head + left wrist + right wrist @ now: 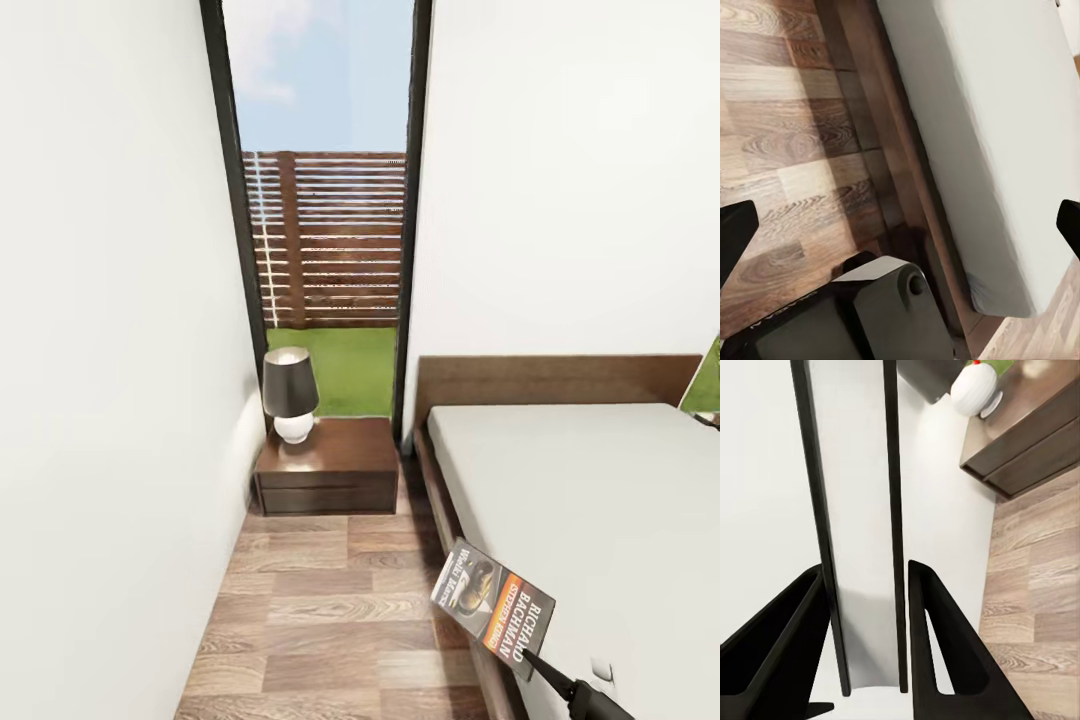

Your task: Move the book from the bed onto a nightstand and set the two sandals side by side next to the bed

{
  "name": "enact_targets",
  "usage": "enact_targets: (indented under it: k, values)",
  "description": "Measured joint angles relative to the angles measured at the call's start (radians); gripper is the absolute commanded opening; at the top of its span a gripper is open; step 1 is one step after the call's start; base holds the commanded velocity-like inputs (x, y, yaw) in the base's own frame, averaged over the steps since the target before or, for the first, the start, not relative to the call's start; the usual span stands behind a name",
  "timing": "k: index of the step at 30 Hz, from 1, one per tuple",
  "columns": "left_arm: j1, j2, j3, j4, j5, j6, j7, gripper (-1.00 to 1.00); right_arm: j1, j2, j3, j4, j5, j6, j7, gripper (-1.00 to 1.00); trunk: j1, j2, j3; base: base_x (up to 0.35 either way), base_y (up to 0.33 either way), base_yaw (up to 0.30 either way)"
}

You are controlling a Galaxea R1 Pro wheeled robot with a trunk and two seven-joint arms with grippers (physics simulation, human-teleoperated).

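One book (493,606) is pinched in the right claw (866,660), held above the bed's (600,500) near edge. One nightstand (330,470) with one lamp (290,392) stands ahead by the window (325,200). Left claw (900,232) is spread over the floor (787,150).

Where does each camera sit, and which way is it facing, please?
Head view: from the robot's head, forward and down toward the nightstand and window; the right end effector shows holding the book.
Left wrist view: on the left arm, looking down at the floor and the bed; the open left end effector and a grey robot part show.
Right wrist view: on the right arm, along the fingers gripping the book edge-on, toward the nightstand.
Shared: head and right wrist views both show nightstand and book.
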Motion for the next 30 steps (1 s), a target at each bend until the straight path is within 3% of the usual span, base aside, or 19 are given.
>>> enact_targets:
  k: [10, 22, 30]
  values:
    - [0.000, 0.000, 0.000, 0.000, 0.000, 0.000, 0.000, 1.00, -0.001, 0.000, 0.000, 0.000, 0.000, 0.000, 0.000, -1.00, 0.000, 0.000, 0.000, 0.270, 0.000, -0.003]
    - [0.000, 0.000, 0.000, 0.000, 0.000, 0.000, 0.000, 1.00, 0.000, 0.000, 0.001, 0.000, 0.000, 0.000, 0.000, -1.00, 0.000, 0.000, 0.000, 0.069, 0.000, 0.000]
    - [0.000, 0.000, 0.000, 0.000, 0.000, 0.000, 0.000, 1.00, 0.000, 0.000, 0.002, 0.000, 0.000, 0.000, 0.000, -1.00, 0.000, 0.000, 0.000, 0.300, 0.000, 0.000]
